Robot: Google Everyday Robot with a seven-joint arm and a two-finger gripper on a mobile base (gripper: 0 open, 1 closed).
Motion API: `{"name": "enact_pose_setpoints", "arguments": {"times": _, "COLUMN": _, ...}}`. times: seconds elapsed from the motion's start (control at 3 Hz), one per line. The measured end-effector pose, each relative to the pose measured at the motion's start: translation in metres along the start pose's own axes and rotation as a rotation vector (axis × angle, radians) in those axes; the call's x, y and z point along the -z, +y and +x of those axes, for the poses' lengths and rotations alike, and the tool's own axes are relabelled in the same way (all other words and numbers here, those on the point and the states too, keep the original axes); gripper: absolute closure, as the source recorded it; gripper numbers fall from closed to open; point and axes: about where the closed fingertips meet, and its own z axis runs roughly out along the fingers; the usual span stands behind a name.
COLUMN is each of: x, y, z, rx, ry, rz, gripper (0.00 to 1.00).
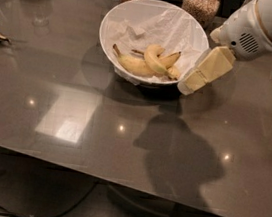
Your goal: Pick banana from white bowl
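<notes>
Grey and glossy, the table (pixel 74 117) carried the white bowl (pixel 107 25), lined with crumpled paper (pixel 160 23). Inside lay the banana (pixel 152 57), hooked against a longer banana (pixel 132 65). Just right of the rim hung the gripper (pixel 187 85), outside the bowl; it was open. Reaching in from there, it risked knocking the rim or seizing the longer fruit.

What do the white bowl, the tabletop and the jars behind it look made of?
White bowl: smooth, opaque, faintly shiny; glazed ceramic or plastic, unclear. Tabletop: polished grey-brown stone or laminate; it mirrors lights. Jars: clear glass, contents showing through. Gripper, beside the bowl's right rim: matte cream plastic, seemingly.
</notes>
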Motion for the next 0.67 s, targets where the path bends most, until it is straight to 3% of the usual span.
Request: {"name": "enact_pose_setpoints", "arguments": {"times": 0.67, "x": -0.033, "y": -0.040, "z": -0.038, "rx": -0.081, "ry": -0.098, "rz": 0.154, "gripper": 0.00}}
